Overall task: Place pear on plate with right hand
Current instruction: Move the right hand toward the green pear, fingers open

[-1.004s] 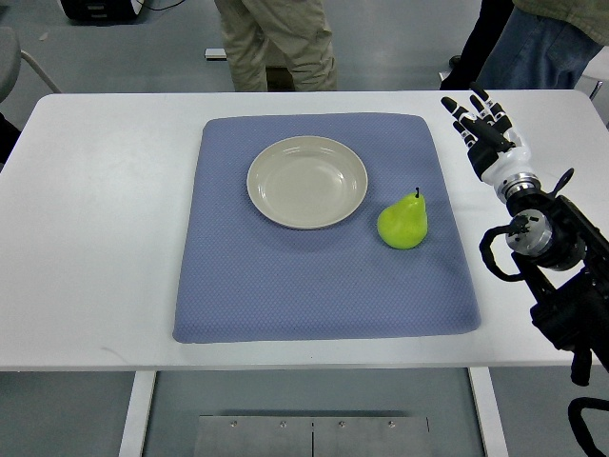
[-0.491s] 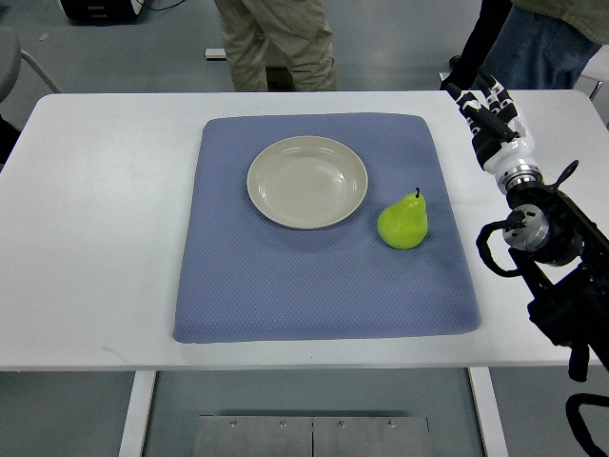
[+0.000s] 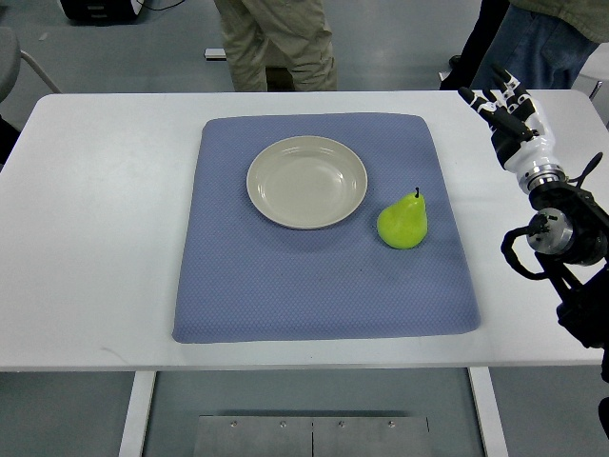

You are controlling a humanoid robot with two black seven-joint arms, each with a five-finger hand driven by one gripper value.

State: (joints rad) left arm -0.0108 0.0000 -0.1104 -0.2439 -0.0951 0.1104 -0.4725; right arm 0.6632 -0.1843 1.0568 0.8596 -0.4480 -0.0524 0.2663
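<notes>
right hand raised, fingers spread (empty), arm bent

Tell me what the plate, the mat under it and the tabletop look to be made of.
Plate: likely glazed ceramic or melamine; cream, smooth, with a soft sheen along the rim. Mat: looks like woven fabric or textured foam; blue-grey, matte, with a fine dotted weave and rounded corners. Tabletop: probably laminate or painted board; plain white, flat, with low gloss. None can be confirmed from sight alone.
</notes>
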